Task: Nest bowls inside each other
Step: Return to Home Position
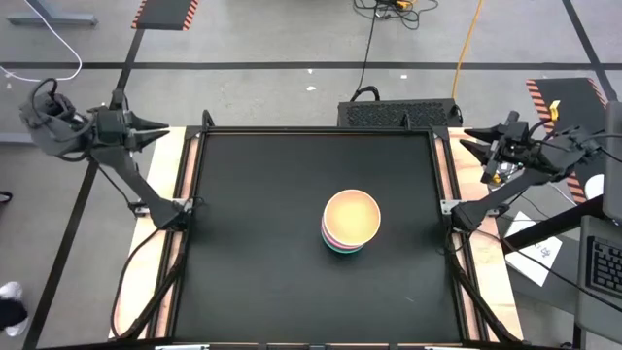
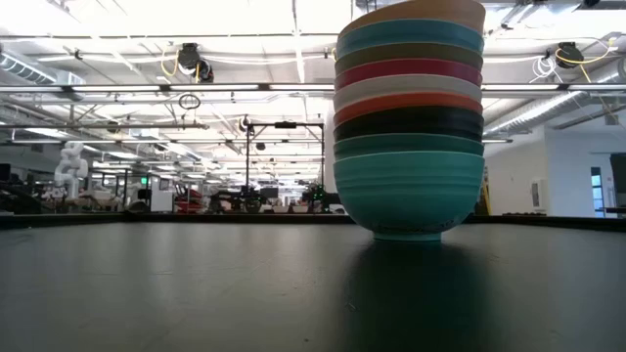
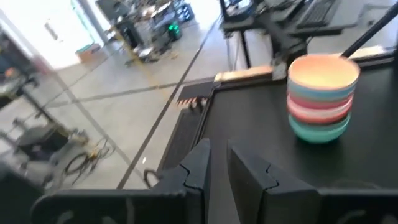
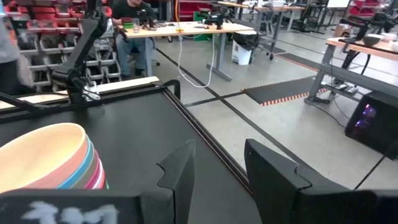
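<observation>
Risk looks small: our left hand (image 1: 160, 130) hangs empty, fingers narrowly parted, at the far left corner of the tabletop (image 1: 253, 243), well apart from the stack of bowls (image 1: 350, 222) right of centre. We judge that these smooth, matte, round-walled shells, stacked tall on one small foot, would topple if an arm swept them. Our right hand (image 1: 470, 139) sits wider open, empty, at the far right corner.

No legible text, no readable labels, brands, numbers

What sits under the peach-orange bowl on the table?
A nested stack: the low view shows eight more rims beneath the peach-orange bowl, down to the turquoise bowl on the table. Only rims show; their insides are covered.
</observation>
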Robot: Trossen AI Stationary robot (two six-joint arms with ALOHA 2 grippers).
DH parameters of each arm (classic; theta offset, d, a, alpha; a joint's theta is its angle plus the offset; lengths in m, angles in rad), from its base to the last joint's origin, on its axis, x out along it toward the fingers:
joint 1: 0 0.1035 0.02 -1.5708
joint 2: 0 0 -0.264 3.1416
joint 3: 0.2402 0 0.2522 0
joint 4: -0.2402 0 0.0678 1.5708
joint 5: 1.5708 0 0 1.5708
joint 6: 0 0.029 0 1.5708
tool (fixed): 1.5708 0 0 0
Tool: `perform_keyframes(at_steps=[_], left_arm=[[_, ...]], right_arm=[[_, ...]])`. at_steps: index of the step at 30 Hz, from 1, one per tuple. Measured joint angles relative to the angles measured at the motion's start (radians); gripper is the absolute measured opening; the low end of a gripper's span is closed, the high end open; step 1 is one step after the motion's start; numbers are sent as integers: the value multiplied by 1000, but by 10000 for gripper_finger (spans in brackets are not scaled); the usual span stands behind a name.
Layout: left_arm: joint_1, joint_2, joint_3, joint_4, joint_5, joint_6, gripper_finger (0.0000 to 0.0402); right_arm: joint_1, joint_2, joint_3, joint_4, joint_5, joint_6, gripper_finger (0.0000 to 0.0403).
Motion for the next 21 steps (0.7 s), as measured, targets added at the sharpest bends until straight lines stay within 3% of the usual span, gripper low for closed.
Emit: perform_keyframes(at_steps=[11, 18, 21], left_arm=[[408, -260, -266, 0, 287, 1, 56], [606, -396, -483, 46, 610, 105, 56], [677, -442, -549, 84, 695, 161, 56]], right_arm=[[-116, -47, -16, -18, -24, -8, 130], [-186, -114, -67, 37, -86, -52, 130], [-220, -139, -91, 70, -113, -86, 130]])
